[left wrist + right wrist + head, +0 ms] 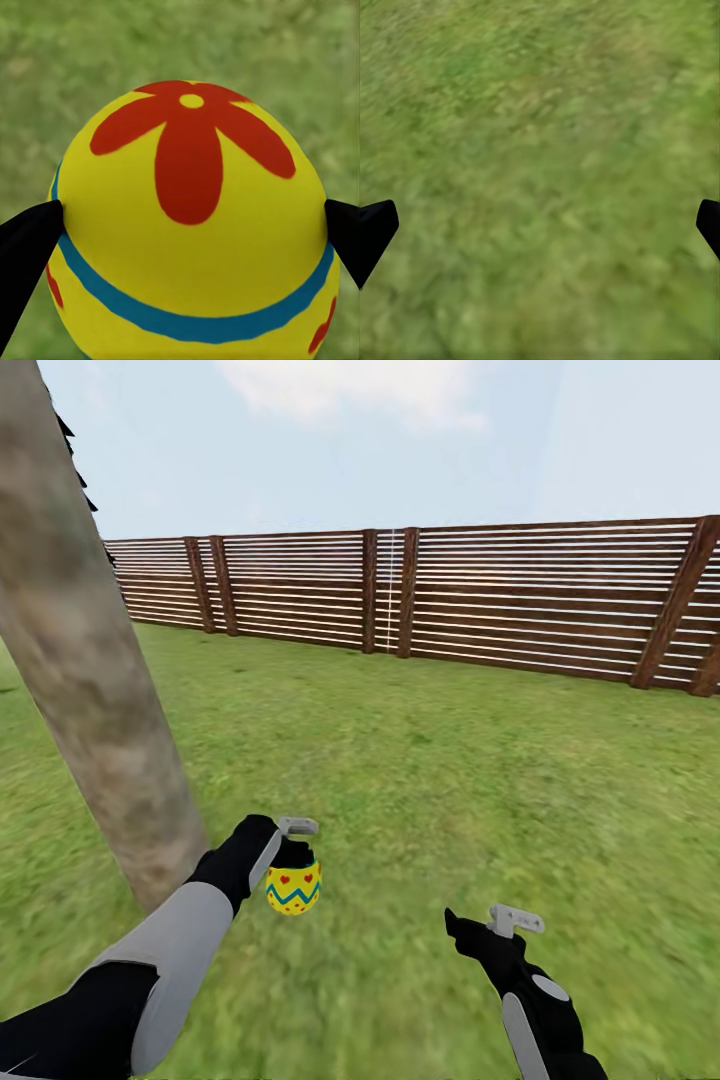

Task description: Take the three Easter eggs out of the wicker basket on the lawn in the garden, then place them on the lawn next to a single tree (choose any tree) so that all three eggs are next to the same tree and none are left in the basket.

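Head view shows the left end effector (292,857) clamped on a yellow zigzag-banded Easter egg (294,888) above the mottled green lawn (450,780), beside the grey-beige tree trunk (90,660); released high, it may roll away. The right end effector (490,932) hangs apart, empty.

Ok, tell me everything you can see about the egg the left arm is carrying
The Easter egg is glossy yellow, with a blue-green zigzag band and small red marks around its side; the left wrist view shows a red flower with a yellow centre on one end and a plain blue-green ring below it. The left end effector holds it, one black finger pressed on each flank. It hangs above the lawn, not touching the grass, close beside the grey-beige tree trunk.
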Tool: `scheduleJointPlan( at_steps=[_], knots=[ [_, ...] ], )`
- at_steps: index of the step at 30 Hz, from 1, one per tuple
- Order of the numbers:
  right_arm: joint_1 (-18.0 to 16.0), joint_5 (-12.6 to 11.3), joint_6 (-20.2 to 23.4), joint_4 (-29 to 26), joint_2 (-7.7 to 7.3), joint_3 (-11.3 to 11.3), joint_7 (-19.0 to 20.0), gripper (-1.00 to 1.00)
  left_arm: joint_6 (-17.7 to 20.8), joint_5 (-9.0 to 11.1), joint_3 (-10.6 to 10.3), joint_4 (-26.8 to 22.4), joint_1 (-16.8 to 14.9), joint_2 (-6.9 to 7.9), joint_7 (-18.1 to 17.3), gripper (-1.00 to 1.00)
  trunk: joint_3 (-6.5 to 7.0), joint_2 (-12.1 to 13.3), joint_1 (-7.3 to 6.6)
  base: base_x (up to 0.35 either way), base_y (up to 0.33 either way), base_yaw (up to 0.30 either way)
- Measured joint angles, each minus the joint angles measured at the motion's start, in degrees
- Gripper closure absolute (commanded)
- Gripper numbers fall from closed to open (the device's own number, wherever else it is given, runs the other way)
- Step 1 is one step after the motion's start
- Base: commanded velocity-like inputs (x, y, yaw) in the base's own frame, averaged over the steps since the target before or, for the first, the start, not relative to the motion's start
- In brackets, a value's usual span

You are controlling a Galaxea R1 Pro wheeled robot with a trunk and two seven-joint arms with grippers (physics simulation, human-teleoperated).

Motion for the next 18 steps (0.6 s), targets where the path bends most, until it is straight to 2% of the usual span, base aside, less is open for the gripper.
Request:
scheduleJointPlan(
  at_steps=[8,18],
  knots=[
    [0.0,0.0,0.0,0.1,-0.03,0.0,0.0,-1.0,-1.3,0.0,-1.8,0.0,0.0,0.01,0.0,1.0,-1.44,-3.2,1.76,0.0,0.0,0.0],
    [0.0,0.0,0.0,0.1,-0.03,0.0,0.0,-1.0,-1.4,0.1,-2.0,0.0,0.0,0.01,0.0,1.0,-3.23,-7.2,3.95,0.0,0.0,0.0]
  ],
)
